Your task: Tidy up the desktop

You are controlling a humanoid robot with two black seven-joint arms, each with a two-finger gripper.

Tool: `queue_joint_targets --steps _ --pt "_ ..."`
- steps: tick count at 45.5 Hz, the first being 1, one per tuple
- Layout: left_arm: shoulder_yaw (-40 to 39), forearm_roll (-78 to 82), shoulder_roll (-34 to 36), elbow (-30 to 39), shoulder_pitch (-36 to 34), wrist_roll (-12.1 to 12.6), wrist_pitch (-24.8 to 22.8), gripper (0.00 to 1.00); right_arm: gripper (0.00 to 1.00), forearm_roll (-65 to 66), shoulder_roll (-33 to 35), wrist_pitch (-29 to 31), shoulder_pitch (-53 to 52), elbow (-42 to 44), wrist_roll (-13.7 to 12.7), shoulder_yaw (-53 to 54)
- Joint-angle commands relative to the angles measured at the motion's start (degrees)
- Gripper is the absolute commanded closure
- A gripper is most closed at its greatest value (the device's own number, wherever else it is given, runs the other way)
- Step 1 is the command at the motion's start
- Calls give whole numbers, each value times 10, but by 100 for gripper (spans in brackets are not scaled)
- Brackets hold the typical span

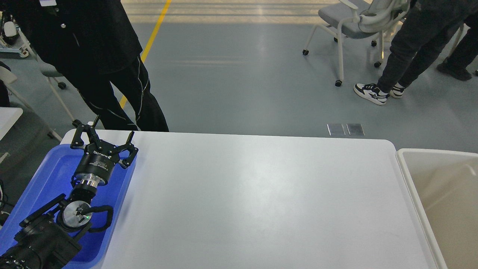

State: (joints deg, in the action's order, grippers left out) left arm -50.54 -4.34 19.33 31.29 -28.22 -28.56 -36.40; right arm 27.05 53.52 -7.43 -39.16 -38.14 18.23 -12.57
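The desktop [261, 201] is a wide matte white tabletop with rounded corners, with nothing lying on its visible surface. My left gripper [103, 137] hovers over the far end of the blue tray [56, 175] at the desktop's left side. Its two fingers are spread apart and nothing is between them. My right gripper is out of view.
A beige bin [444, 201] stands against the desktop's right edge. A person in black [93, 56] stands just behind the table's far left corner. A second person [410, 45] and a wheeled chair [351, 22] are on the floor at the far right.
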Motion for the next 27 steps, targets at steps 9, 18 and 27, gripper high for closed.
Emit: queue_joint_targets --steps 9,18,27 --pt "0 0 0 0 -1 0 -1 0 100 -54 -139 6 80 197 0 31" --pt "0 0 0 0 0 0 -1 0 100 -77 -200 32 93 293 -3 31" --pt "0 0 0 0 0 0 0 0 100 -90 -231 42 97 331 -17 32"
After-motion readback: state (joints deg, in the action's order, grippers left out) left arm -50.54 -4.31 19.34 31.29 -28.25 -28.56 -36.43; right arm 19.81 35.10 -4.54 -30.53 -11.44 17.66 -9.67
